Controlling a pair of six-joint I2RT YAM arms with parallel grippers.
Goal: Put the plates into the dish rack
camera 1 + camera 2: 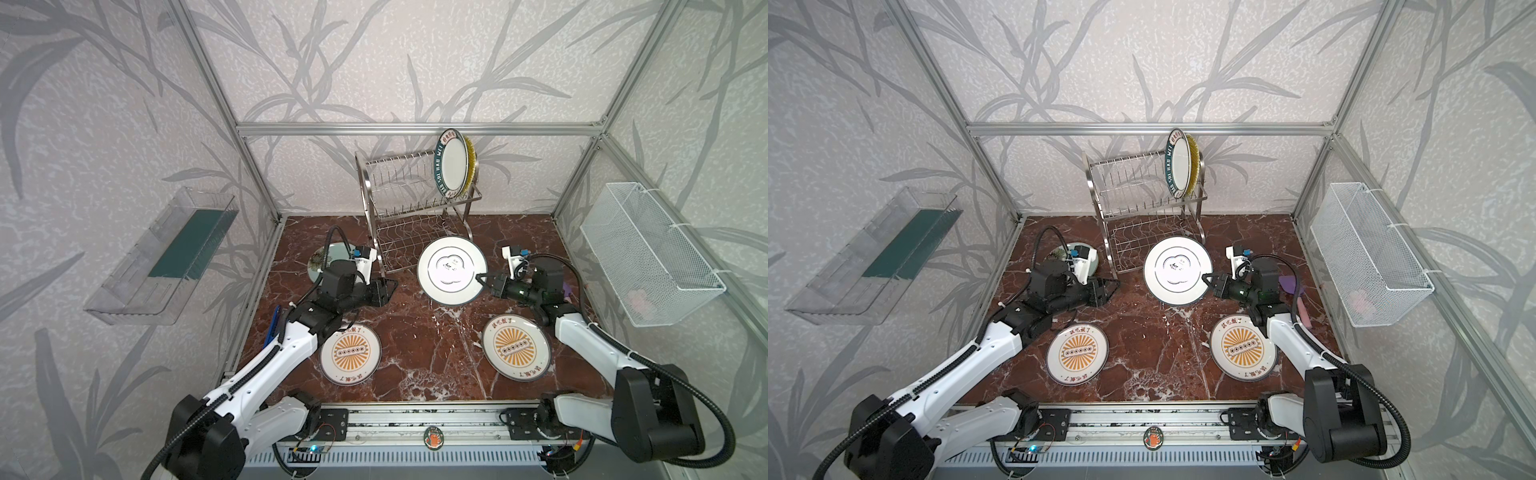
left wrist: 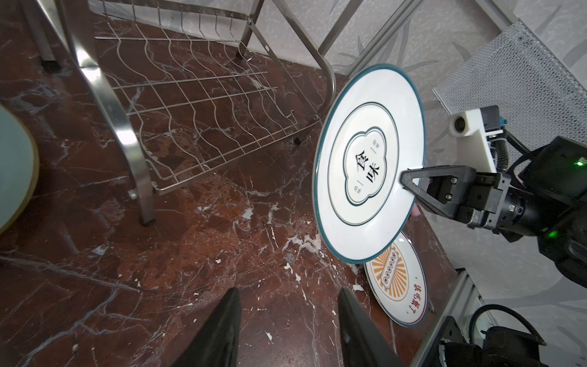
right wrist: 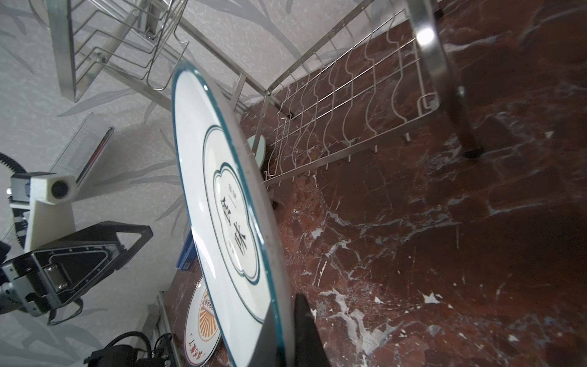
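You have a big red-brown stone counter (image 1: pixel 415 332) under everything. At its back stands the shiny dish rack (image 1: pixel 415 207), which has two levels. A clear tray (image 1: pixel 166 253) hangs on the left wall. A white mesh basket (image 1: pixel 648 253) hangs on the right wall.

Two plates already stand on edge at the right end of the rack's top level. The green-rimmed plate (image 1: pixel 453 164) is in front. The yellow plate (image 1: pixel 472 160) is right behind it and mostly hidden.

The white plate with the dark outline (image 1: pixel 451 270) is tilted up, just in front of the rack's low level. Your right pincer (image 1: pixel 482 277) is closed tight on its rim. One finger is on the plate's face and one is behind it.

Two more plates lie flat on the counter, on the side near you. The left sunburst plate (image 1: pixel 350 353) is beside your left arm. The right sunburst plate (image 1: pixel 516 349) is beside your right arm. They are well apart. The pale green plate (image 1: pixel 316 259) lies flat near the rack's left leg, and your left arm covers part of it.

Your left pincer (image 1: pixel 390 289) is partway open and holds nothing. It hangs over bare counter, to the left of the held plate, and it points toward that plate.
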